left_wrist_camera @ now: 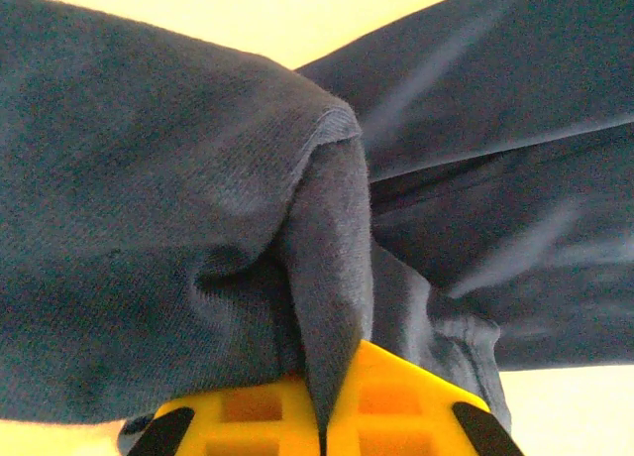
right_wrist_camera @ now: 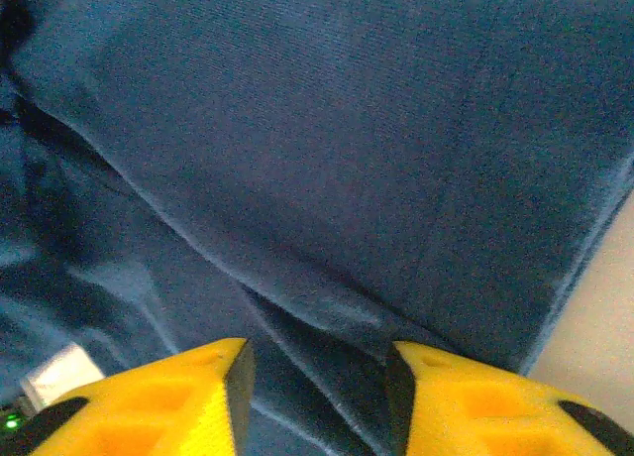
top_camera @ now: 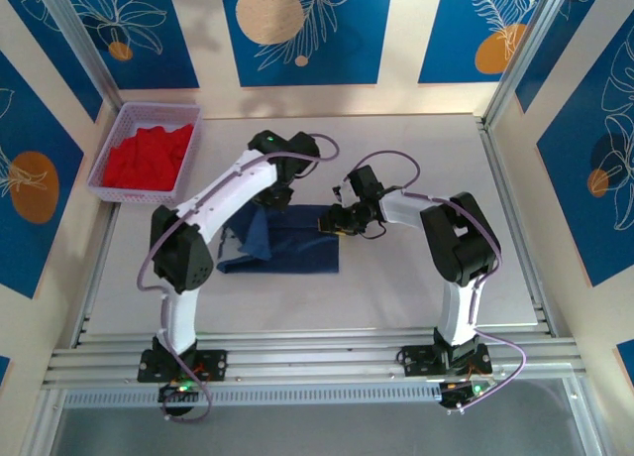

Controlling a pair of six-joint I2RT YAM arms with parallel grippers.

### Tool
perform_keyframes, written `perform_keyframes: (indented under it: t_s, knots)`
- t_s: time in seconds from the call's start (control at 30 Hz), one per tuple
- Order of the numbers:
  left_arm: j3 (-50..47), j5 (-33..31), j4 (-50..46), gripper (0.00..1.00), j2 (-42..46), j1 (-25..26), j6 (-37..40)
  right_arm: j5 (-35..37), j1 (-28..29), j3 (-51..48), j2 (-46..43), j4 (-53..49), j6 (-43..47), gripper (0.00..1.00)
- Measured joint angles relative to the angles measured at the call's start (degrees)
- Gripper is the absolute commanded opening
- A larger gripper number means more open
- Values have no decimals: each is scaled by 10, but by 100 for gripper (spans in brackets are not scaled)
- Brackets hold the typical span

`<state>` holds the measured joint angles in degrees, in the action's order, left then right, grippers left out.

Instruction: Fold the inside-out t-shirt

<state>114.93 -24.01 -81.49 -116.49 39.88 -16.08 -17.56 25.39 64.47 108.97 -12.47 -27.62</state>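
Navy cloth, the inside-out t-shirt (top_camera: 289, 242) lies partly folded on the bench (top_camera: 416, 287), the left pincer (left_wrist_camera: 322, 421) pinching a bunched edge, the right pincer (right_wrist_camera: 317, 377) spread over a fold; next, I judge, that edge needs carrying across.

Cream walls (top_camera: 396, 40) close in the pale table (top_camera: 426, 149) on three sides, hung with blue panels (top_camera: 297, 30) of white leaf outlines and orange discs. Aluminium rails (top_camera: 317, 362) line the near edge. The light is soft and even.
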Motion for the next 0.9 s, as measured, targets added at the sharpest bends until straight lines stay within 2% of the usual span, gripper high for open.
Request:
perform_keyframes:
  t_s: [0.07, 0.2, 0.3, 0.4, 0.47, 0.57, 0.7, 0.77, 0.9]
  knots:
    - [25, 43, 16, 34, -30, 12, -12, -14, -13, -17, -26, 7, -10, 49]
    - [87, 131, 64, 62, -98, 30, -33, -25, -59, -60, -102, 12, -25, 51]
    - [134, 188, 94, 70, -132, 41, -41, -19, -97, -89, -151, 14, -32, 52]
    - [124, 227, 133, 78, -111, 45, -37, -4, -128, -111, -177, 13, -38, 57]
    - [47, 233, 181, 83, -45, 43, -31, 3, -129, -114, -179, 14, -39, 61]
    - [-123, 238, 239, 83, 96, 20, -39, 12, -105, -105, -175, 12, -39, 64]
    - [-342, 263, 320, 85, 257, -72, -73, 44, -49, -36, -129, 5, -38, 68]
    - [-427, 281, 360, 86, 283, -122, -92, 68, -24, 10, -94, 3, -32, 68]
    - [-495, 327, 417, 87, 247, -132, -111, 127, 3, 95, -21, -14, -12, 70]
